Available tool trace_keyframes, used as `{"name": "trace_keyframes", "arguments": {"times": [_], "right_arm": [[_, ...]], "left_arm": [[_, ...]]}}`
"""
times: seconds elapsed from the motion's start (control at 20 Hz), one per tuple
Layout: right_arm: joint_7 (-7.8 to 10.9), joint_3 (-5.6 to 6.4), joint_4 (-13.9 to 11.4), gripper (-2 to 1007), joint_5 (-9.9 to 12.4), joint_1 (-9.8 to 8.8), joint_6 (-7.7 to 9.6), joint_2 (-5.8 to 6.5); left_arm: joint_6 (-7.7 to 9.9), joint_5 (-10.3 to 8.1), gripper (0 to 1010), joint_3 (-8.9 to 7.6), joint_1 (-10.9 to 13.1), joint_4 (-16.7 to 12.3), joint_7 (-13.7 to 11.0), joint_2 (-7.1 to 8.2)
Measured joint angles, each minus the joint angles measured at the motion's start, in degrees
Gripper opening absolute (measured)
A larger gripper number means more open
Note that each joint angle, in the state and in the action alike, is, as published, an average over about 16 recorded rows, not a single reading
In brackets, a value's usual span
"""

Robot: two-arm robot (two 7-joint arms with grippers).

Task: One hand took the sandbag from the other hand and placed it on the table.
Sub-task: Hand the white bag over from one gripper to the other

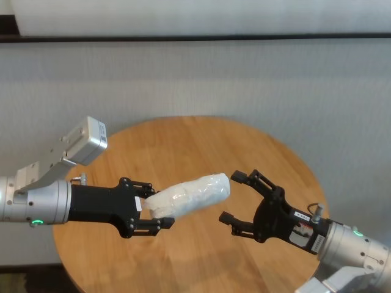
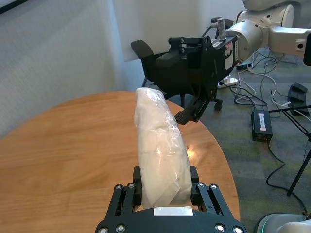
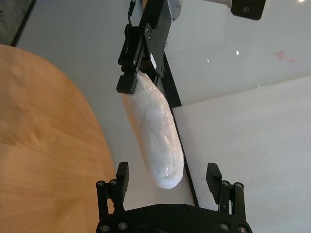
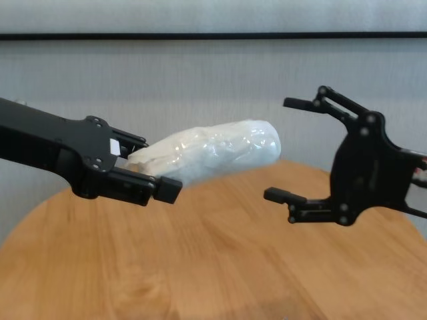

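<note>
While the left pincer (image 1: 148, 207) holds the sandbag (image 1: 190, 195) clamped by its pinched end, the bag juts out like a stubby baton above the round wooden tabletop (image 1: 201, 140), clear of the wood. Its rounded free end points at the right pincer (image 1: 239, 196), whose two thin fingers stand wide apart, one above and one below the bag's line, with the tip near them but not yet between them in the head view. In the right wrist view the rounded end hangs between the open fingers without touching either.

Risks, as a judgement: the bag is soft and wrapped in slick, crinkly plastic, so a grip taken only on the very tip could slide off. If the left pincer lets go before the right has closed firmly, the bag would drop, and it could roll toward the edge. The two pincers face each other closely, so closing in too far could knock their fingers together.

Bare wood lies under and around both pincers, giving plenty of room to set the bag down. The curved rim is nearer on the right arm's side.
</note>
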Motion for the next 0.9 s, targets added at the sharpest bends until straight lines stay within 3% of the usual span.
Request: {"name": "trace_keyframes", "arguments": {"times": [0.4, 0.9], "right_arm": [[-0.43, -1.80, 1.2, 1001, -2.0, 2.18, 1.61, -1.03], [-0.86, -3.50, 2.6, 1001, -3.0, 4.30, 3.31, -2.10]], "left_arm": [[0.00, 0.00, 568, 0.00, 0.0, 0.0, 0.0, 0.00], [0.00, 0.00, 568, 0.00, 0.0, 0.0, 0.0, 0.00]]}}
